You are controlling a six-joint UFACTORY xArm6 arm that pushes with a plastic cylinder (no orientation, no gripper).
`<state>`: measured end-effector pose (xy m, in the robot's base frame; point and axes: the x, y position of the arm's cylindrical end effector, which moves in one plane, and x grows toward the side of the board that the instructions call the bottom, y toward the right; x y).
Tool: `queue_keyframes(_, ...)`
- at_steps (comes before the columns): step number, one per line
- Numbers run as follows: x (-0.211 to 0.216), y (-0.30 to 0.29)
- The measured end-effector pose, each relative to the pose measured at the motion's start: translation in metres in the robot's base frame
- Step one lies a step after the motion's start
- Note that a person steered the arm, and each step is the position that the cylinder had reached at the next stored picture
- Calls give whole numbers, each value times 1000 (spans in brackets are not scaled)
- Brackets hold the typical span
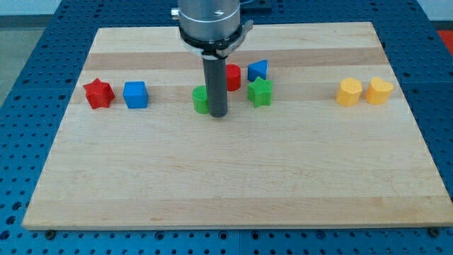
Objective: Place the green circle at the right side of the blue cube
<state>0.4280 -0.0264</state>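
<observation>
The wooden board [233,191] lies on a blue perforated table [28,42], and the near half of the board carries no blocks. My tip [218,115] is the nearest element to the view's bottom; it stands on the board just beside the green circle [200,100], at that block's right edge as the view shows it, and appears to touch it, though the rod [214,85] covers the contact line and I cannot confirm this. The arm carries no gripper, only this rod, so nothing is grasped or clamped. The green circle sits well to the view's right of the blue cube [135,94], with bare board between them. The red star [98,93] is just to the view's left of the blue cube. To the view's right of the rod is the green star [260,92]. At the far right of the same row, the yellow hexagonal block [348,92] and the yellow heart [379,91] stand close together. Slightly farther back, a red block [233,76] is partly hidden behind the rod, but its shape is visibly round. The blue triangle [258,70] sits beside it, just above the green star.
</observation>
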Motion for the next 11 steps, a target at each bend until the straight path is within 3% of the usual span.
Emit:
queue_keyframes(2, -12, 12)
queue_keyframes(9, -12, -57)
queue_keyframes(11, -13, -41)
